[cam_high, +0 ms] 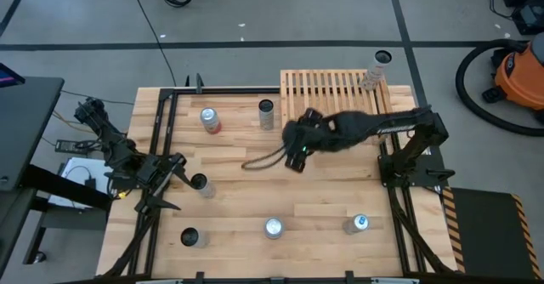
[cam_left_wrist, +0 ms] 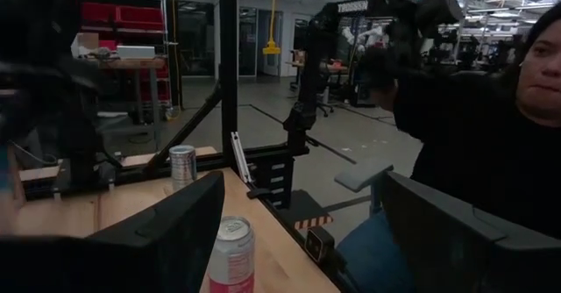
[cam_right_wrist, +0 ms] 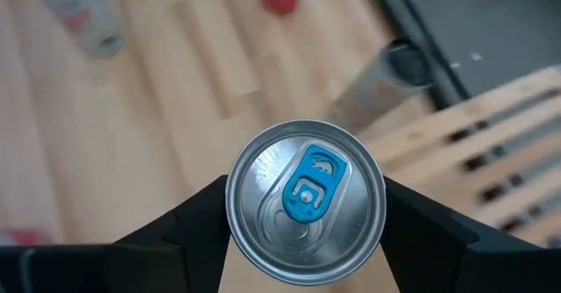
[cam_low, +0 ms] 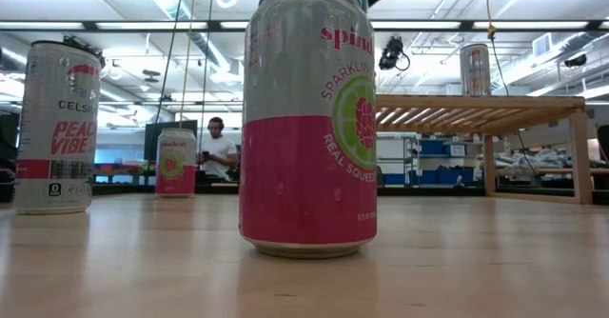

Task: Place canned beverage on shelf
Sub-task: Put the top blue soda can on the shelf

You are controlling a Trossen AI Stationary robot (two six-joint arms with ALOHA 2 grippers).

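Observation:
My right gripper is shut on a canned beverage with a silver top and a blue tab, above the table's middle, left of the shelf. In the high view the gripper hides this can. The shelf, a light-wood slatted rack, stands at the table's far right with one can upright on its right end. My left gripper waits open at the table's left edge. A pink and white can stands just ahead of it, near one finger. My right gripper pinches the can's side wall just under the top rim between its two fingers, one on each side. The fingers come slanting down from the table's right. The can is lifted clear of the table, its top toward the wrist camera.
Several more cans stand on the table: a red and white one and a dark one left of the shelf, three along the near edge. A person sits beyond the table's left side. A black frame borders the table.

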